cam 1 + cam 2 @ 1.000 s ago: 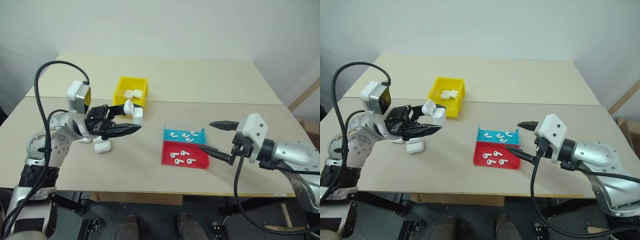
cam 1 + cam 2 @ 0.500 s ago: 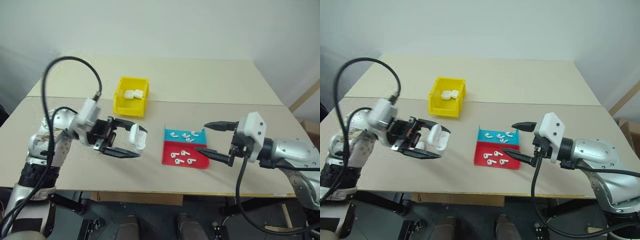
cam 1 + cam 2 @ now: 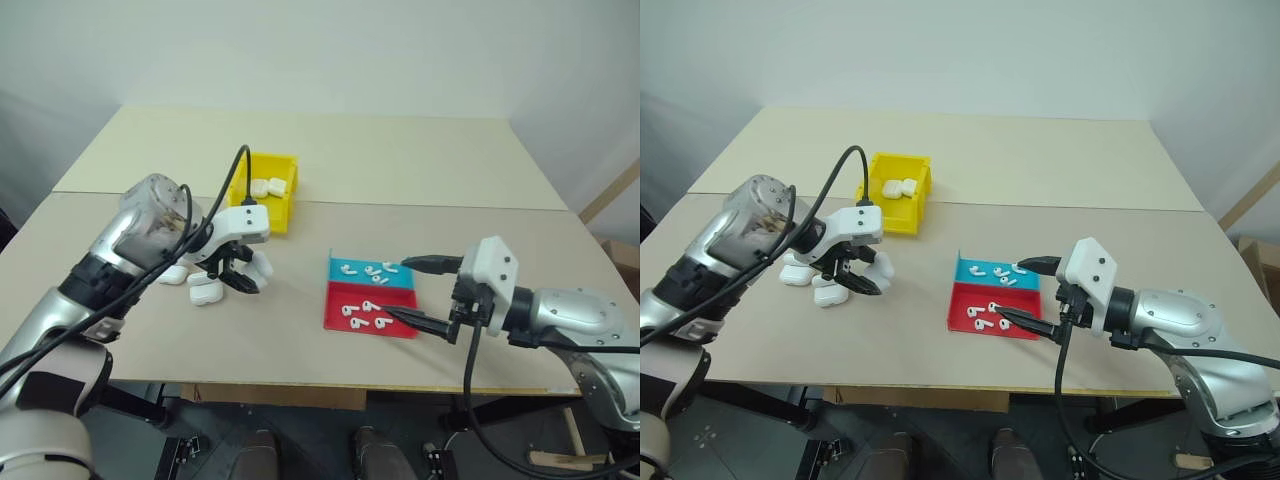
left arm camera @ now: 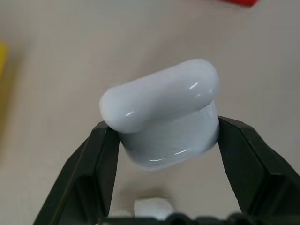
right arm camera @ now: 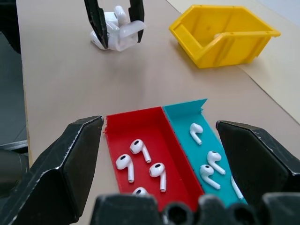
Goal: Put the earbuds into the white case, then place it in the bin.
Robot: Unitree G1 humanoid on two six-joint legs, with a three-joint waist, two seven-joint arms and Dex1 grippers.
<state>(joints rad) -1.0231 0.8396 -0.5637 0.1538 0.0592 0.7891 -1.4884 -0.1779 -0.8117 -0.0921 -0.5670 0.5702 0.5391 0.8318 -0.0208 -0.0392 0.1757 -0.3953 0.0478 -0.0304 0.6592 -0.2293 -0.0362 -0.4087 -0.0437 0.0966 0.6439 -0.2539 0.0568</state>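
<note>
Left gripper [image 3: 243,275] points down at the table [image 3: 420,160], fingers clamped on a white case [image 4: 161,119]; the case's lower end shows between the fingers in the left wrist view, lid hinge not discernible. More white cases [image 3: 190,278] lie partly hidden behind this arm. Right gripper [image 3: 418,292] hovers over the red and blue tray [image 5: 140,126] with jaws spread wide, nothing between them. Earbuds [image 5: 140,159] lie in both tray halves; one is cut off behind the gripper base. Yellow bin [image 3: 262,190] sits beyond the left gripper, holding white cases [image 3: 265,186]. Bare tabletop lies between held case and tray; the tray sits near the front edge.
</note>
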